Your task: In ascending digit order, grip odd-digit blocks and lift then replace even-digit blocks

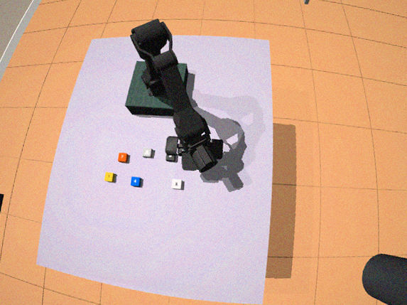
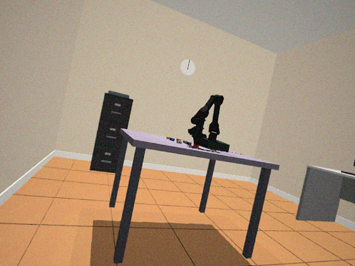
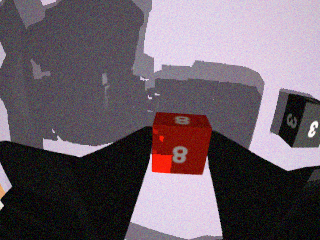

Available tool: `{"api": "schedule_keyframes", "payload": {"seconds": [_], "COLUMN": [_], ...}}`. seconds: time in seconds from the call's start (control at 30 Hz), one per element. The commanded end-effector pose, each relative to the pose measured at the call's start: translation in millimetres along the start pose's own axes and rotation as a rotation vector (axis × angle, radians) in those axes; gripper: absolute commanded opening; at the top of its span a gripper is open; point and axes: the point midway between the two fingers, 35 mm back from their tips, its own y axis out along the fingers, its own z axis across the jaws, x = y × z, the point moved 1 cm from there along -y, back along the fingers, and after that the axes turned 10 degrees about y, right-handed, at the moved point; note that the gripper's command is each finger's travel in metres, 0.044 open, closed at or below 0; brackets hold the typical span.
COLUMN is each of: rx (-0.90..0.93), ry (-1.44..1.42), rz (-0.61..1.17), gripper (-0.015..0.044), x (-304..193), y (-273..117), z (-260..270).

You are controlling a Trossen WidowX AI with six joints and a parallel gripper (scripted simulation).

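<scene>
The red block [image 3: 192, 162] [image 2: 195, 145] with the digit 8 rests on the table between the fingertips; the arm hides it in the top view. My gripper [image 3: 180, 135] [image 2: 196, 144] is low around it and slightly open, the fingers standing very close to both sides. The black block [image 1: 170, 158] [image 3: 305, 135] shows a 3 and stands beside the gripper. The white block [image 1: 176, 184], light grey block [image 1: 147, 152], blue block [image 1: 135, 181] with a 4, orange block [image 1: 122, 157] with a 7 and yellow block [image 1: 108, 177] stand farther off. The white and grey blocks' digits are too small to read.
The pale table [image 1: 144, 241] [image 2: 158, 144] carries the arm's dark green base [image 1: 137, 89] [image 2: 222, 145] behind the blocks. The arm casts a broad shadow to the right. A dark cabinet [image 2: 110, 134] and a grey desk [image 2: 318, 193] stand away from the table.
</scene>
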Motion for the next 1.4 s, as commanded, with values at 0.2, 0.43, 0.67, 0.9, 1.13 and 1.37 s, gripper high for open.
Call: {"api": "schedule_keyframes", "payload": {"seconds": [0.2, 0.43, 0.67, 0.9, 1.13, 1.37], "rx": [0.002, 0.003, 0.003, 0.002, 0.002, 0.002], "ry": [0.005, 0.005, 0.005, 0.005, 0.005, 0.005], "rz": [0.003, 0.002, 0.002, 0.002, 0.002, 0.001], "gripper": [0.0400, 0.0400, 0.0348, 0.0164, 0.0120, 0.0120], "x": [0, 0, 1, 0, 0, 3], "y": [1, -33, -46, -117, -117, -117], "z": [0, 1, 1, 0, 0, 1]}}
